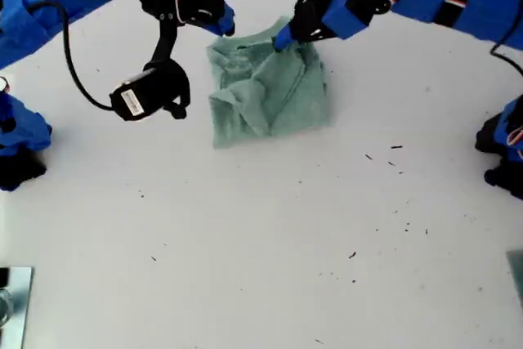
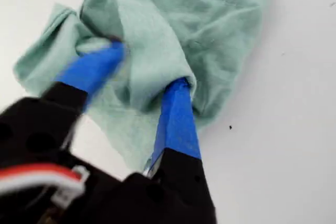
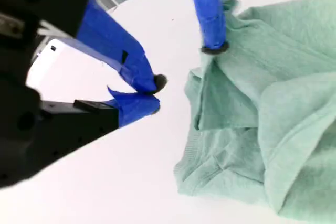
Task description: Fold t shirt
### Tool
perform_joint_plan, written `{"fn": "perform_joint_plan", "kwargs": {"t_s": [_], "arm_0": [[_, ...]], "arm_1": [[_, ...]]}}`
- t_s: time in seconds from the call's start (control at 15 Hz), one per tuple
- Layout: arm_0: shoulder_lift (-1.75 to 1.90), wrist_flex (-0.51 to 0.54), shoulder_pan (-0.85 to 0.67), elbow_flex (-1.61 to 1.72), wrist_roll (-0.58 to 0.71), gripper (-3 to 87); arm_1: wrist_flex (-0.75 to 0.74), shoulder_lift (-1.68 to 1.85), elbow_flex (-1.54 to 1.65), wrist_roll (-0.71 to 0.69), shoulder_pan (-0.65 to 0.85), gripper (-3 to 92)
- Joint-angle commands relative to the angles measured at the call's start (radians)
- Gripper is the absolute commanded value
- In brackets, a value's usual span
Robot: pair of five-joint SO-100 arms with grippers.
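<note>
Gripping a ridge of the soft, limp t shirt (image 2: 157, 45), my first gripper (image 2: 144, 66) pinches; my second gripper (image 3: 181, 66) gapes, so you should grab edges.

Both fingertips of my first gripper (image 2: 147, 66) are buried under a fold of the t shirt (image 2: 210, 19), so I cannot tell how firmly it is pinched. One of its fingers (image 2: 94, 69) is smeared by blur. The first wrist view's edge cuts off part of the shirt, and the second wrist view crops it too. In the exterior view the shirt's far edge is partly hidden behind both grippers, and both arms run out of frame. The dark specks (image 1: 395, 147) on the table are too small to identify. A shiny object (image 1: 12, 304) at the exterior view's lower left corner is cropped beyond recognition.
</note>
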Motion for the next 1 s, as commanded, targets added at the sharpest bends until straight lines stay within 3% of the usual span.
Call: {"fn": "perform_joint_plan", "kwargs": {"t_s": [0.0, 0.13, 0.27, 0.47, 0.53, 0.67, 0.73, 0.8, 0.93], "arm_0": [[0.144, 0.043, 0.000, 0.051, 0.012, 15.8], [0.318, 0.040, 0.000, 0.212, 0.011, 16.1], [0.572, -0.083, -0.006, 0.572, -0.012, 16.2], [1.132, -0.333, 0.067, 1.230, -0.100, 15.0], [1.287, -0.370, 0.129, 1.405, -0.183, 9.9], [1.634, -0.489, 0.278, 1.792, -0.390, 6.8], [1.899, -0.506, 0.351, 1.997, -0.492, 4.3], [2.218, -0.388, 0.414, 2.146, -0.588, 2.9], [2.160, -0.396, 0.474, 2.209, -0.615, 0.1]], "arm_1": [[-0.003, 0.236, 0.078, 0.032, 0.046, 31.3], [-0.163, 0.706, 0.425, 0.040, 0.166, 27.2], [-0.097, 1.138, 0.750, 0.049, 0.253, 27.2], [0.046, 1.704, 1.238, 0.132, 0.086, 24.0], [0.094, 1.924, 1.399, 0.192, 0.002, 22.5], [0.166, 1.945, 1.551, 0.288, -0.158, 21.8], [0.181, 1.945, 1.626, 0.322, -0.172, 21.5], [0.222, 1.945, 1.707, 0.360, -0.163, 18.8], [0.170, 1.934, 1.816, 0.394, -0.176, 17.2]]}}
